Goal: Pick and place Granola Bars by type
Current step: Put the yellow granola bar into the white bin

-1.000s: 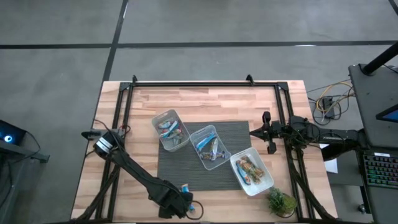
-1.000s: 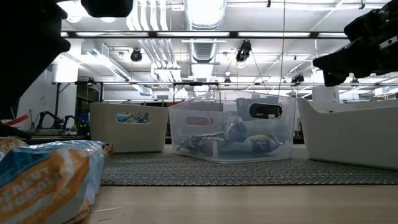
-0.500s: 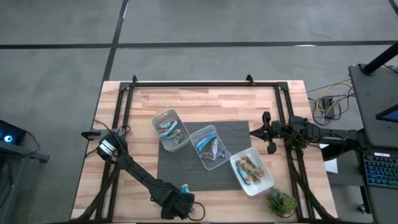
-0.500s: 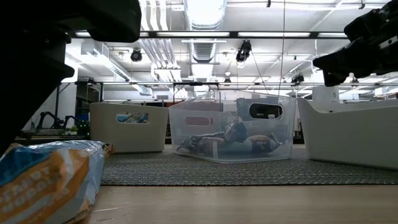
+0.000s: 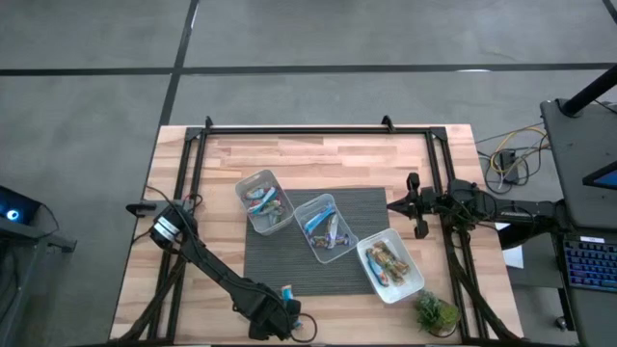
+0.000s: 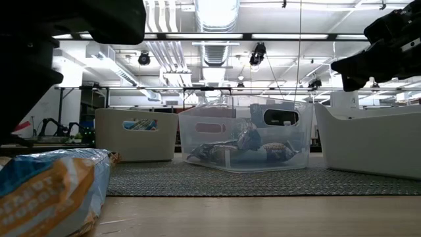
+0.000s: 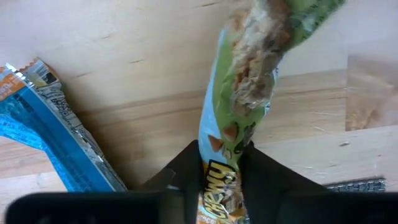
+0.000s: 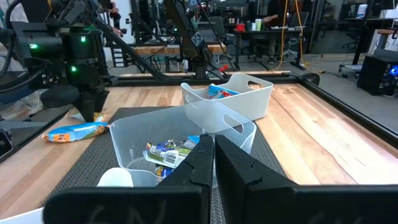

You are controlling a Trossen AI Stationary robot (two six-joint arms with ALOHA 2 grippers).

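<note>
The tabletop [image 5: 318, 159] is pale butcher-block wood inside a black frame, with a dark ribbed mat [image 5: 289, 258] laid across its middle toward the near edge. On the mat sit three plastic tubs [image 5: 325, 227] in a diagonal row, thin-walled and rounded at the corners, each holding wrapped bars.

Two granola bars lie loose on bare wood by the near edge, left of centre. The left tool [image 7: 221, 168] has its fingers pressed against the narrow sides of a green-printed bar [image 7: 245, 99], near one end of the wrapper; the blue bar [image 7: 53, 140] lies just beside it, untouched. The right tool [image 8: 213, 152] hangs shut and empty over the right side of the tabletop.

These bars look light, with crinkly, glossy foil that is likely slippery and gives under pressure. The filling probably crumbles if squeezed hard, so a moderate pinch across the middle of the width should hold better than the flat crimped end.
</note>
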